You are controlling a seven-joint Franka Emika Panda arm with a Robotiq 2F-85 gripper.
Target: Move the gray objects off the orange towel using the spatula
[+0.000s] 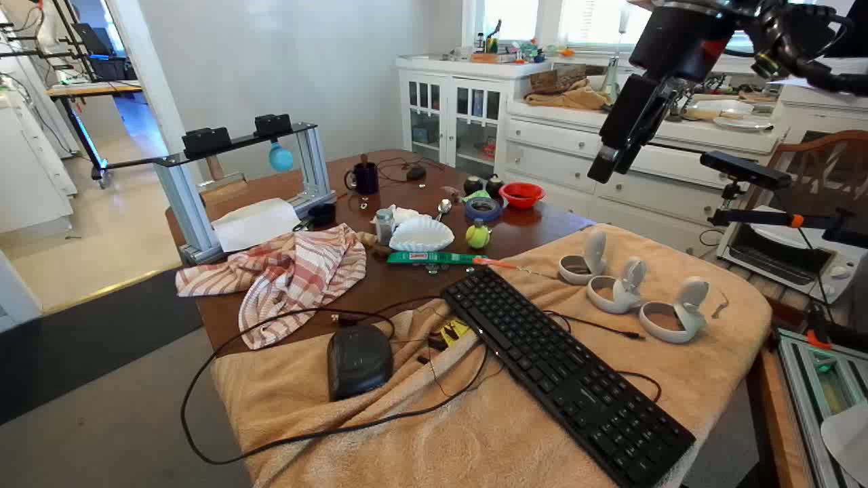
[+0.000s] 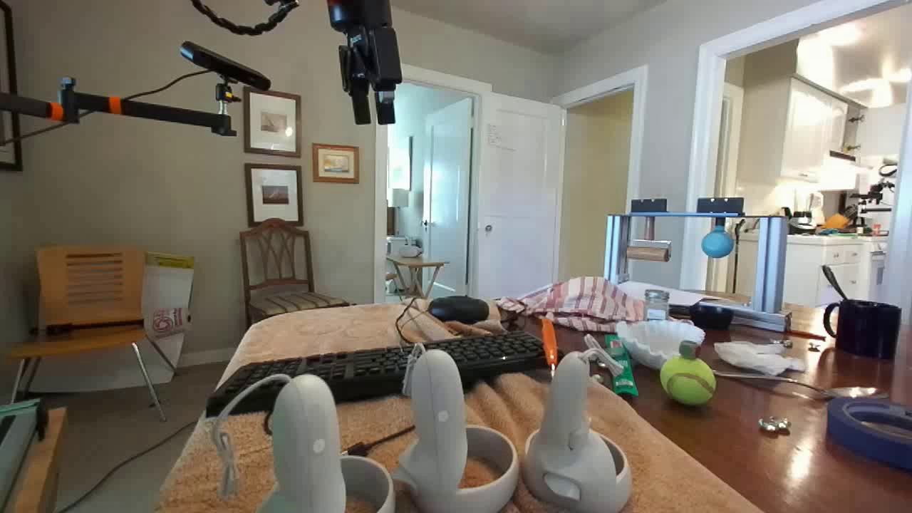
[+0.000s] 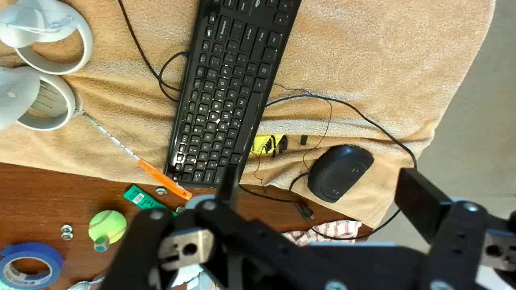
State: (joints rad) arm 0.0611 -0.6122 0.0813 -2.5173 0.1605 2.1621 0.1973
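A peach-orange towel [image 1: 468, 440] covers the near part of the table. Three pale gray ringed controllers [image 1: 692, 298] stand on it in a row, also in an exterior view [image 2: 436, 406]. In the wrist view two of them [image 3: 16, 96] show at the left edge; the third is out of view. A thin metal tool with an orange handle [image 3: 161, 177], likely the spatula, lies with its shaft on the towel, pointing at a controller, its handle reaching past the keyboard corner; it also shows in an exterior view [image 1: 494, 262]. My gripper [image 3: 322, 185] is open and empty, high above the table [image 2: 374, 114].
A black keyboard [image 1: 563, 366] lies across the towel beside the controllers. A black mouse-like device [image 3: 340, 173] and cables lie on it. Beyond are a green package [image 1: 430, 258], tennis ball [image 1: 477, 235], white dish [image 1: 422, 234], striped cloth [image 1: 305, 271] and metal frame [image 1: 315, 166].
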